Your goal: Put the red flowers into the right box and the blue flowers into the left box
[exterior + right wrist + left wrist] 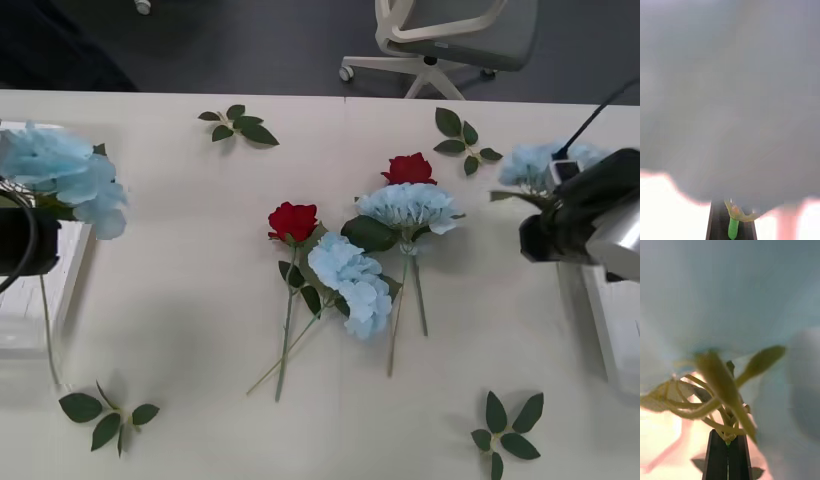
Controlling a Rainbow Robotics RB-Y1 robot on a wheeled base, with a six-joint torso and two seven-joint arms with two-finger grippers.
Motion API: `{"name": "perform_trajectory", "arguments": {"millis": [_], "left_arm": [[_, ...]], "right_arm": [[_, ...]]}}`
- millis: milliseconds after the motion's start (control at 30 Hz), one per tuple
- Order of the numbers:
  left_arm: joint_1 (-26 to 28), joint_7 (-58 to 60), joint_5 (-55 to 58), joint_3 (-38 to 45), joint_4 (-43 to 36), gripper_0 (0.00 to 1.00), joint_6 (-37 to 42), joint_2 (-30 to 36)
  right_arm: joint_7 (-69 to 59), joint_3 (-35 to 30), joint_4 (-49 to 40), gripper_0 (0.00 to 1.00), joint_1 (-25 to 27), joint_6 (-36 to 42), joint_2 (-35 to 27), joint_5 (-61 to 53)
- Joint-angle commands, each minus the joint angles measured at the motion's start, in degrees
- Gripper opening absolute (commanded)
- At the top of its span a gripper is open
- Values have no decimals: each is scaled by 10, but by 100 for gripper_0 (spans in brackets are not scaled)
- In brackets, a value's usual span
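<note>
At nine o'clock: left hand clenched on a blue flower stem over the left box. At centre: red flowers and blue ones on the worktop. At three o'clock: right hand clenched on a blue flower's stem near the right box.

So in front of me there's a big pale cream worktop taking up most of what I see, matte, evenly lit, with soft shadows. Past its far edge the floor is dark grey, carpet by the look of it. Up at 1 o'clock there's an office chair, light frame, grey seat, castor wheels on a pale star base. At 11 o'clock one more small white castor pokes in at the edge.
</note>
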Motion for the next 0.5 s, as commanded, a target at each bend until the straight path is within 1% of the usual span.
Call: {"name": "perform_trajectory", "arguments": {"millis": [33,100,133,200,233,300,367,400,467,500], "left_arm": [[-36,-94,18,64,36,0,1,6],[-49,-107,12,87,68,0,1,16],[-52,-108,11,92,78,0,1,20],[-60,-109,8,105,115,0,1,41],[-64,-109,8,109,130,0,1,50],[-71,-109,6,115,178,0,1,78],[-76,-109,5,118,217,0,1,94],[-79,-109,3,118,242,0,1,105],[-83,-110,0,118,278,0,-14,115],[-87,-110,-2,118,297,0,-24,116]], "right_arm": [[30,-117,-76,0,7,87,-64,-78],[59,-187,-107,0,21,150,-67,-111],[69,-208,-116,0,26,168,-66,-118],[116,-291,-151,0,56,226,-57,-134],[143,-327,-167,0,73,243,-50,-140],[244,-426,-208,0,130,271,-34,-141],[325,-495,-235,0,179,262,-22,-141],[370,-532,-248,0,213,237,-16,-146],[429,-574,-257,0,268,176,-14,-157],[458,-588,-257,0,295,131,-14,-163]]}}
